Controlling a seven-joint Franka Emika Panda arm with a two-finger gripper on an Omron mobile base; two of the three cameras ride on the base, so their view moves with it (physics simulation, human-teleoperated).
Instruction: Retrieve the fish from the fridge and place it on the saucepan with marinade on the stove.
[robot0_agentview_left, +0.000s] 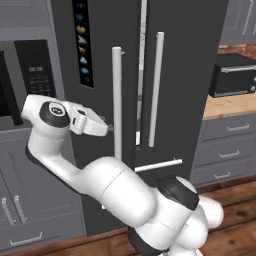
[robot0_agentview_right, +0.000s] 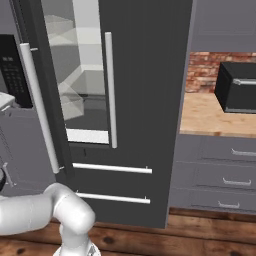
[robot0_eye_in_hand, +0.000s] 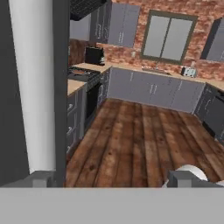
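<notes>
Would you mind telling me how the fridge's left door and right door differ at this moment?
The left door stands ajar, swung out toward the robot; the right door is shut flat. Through the gap beside the left door, white shelves show; the right door hides whatever is behind it. The open gripper sits at the left door's handle; the right door's handle is untouched. Both are dark grey with long silver handles.
</notes>
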